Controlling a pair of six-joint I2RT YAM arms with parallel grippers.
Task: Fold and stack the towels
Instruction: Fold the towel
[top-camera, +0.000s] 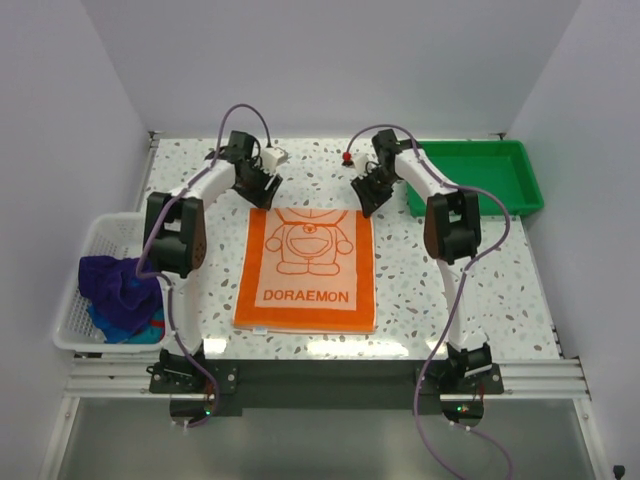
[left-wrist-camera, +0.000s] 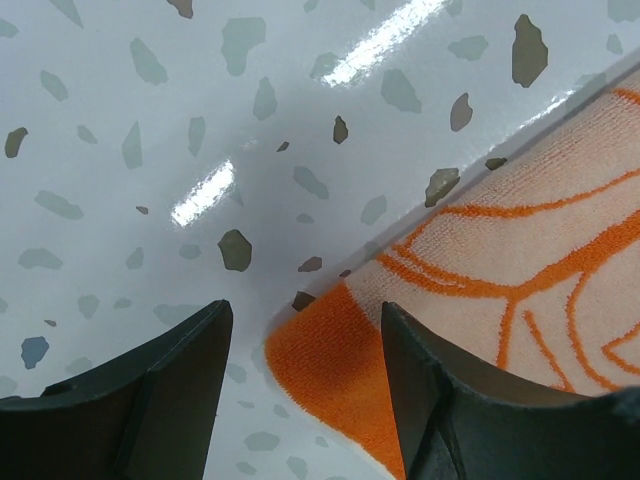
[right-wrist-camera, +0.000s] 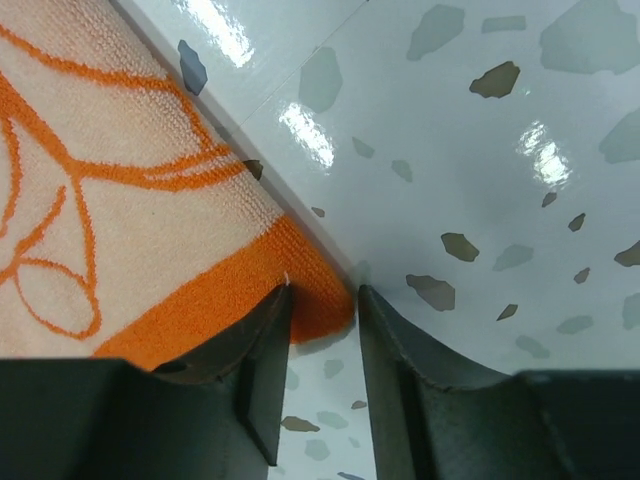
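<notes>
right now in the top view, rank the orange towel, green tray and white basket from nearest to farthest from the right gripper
From the right gripper:
1. orange towel: its far right corner lies at the fingertips.
2. green tray: off to the gripper's right, in the table's far right corner.
3. white basket: across the table, at the left edge.

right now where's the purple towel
In the top view the purple towel sits in the white basket at the left edge of the table, on a blue towel.
</notes>
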